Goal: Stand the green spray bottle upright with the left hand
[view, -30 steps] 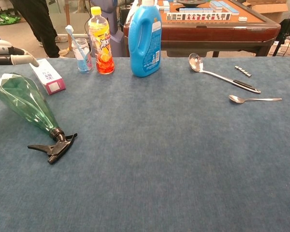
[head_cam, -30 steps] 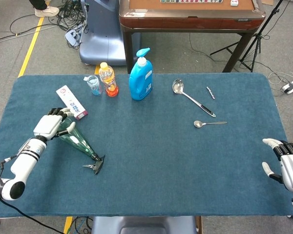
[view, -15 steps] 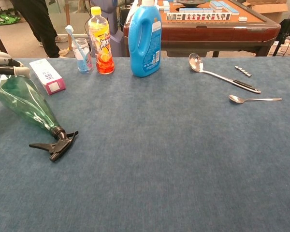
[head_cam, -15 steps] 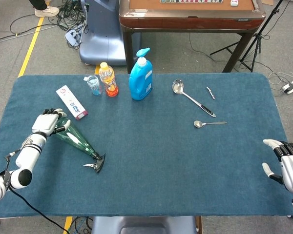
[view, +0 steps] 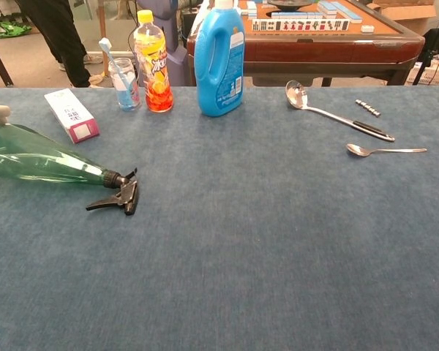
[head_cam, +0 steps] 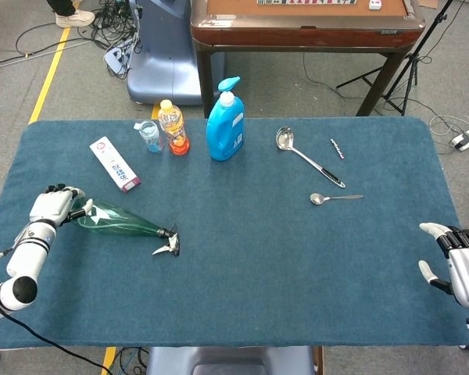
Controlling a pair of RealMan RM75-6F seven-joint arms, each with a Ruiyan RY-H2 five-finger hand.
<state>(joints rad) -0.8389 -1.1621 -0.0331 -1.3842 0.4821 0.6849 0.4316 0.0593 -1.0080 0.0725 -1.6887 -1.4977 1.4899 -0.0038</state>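
Table [head_cam: 242,273] fills the frame; green bottle [head_cam: 113,221] lies on its side at left-center, black trigger head pointing right. Left hand [head_cam: 51,206] at far left touches bottle's base, fingers curled round it – looks like a grip. Right hand [head_cam: 461,262] at lower right edge, fingers spread, holding nothing. Blue jug [head_cam: 225,125] upright, upper center

Spray bottle [head_cam: 117,223] on its side, table [head_cam: 242,297] left; ladle [head_cam: 305,155] & spoon [head_cam: 334,198] far right.

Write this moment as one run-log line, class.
task: stand spray bottle upright | bottle: lying on table | left hand: at bottle's base | right hand: open, idle
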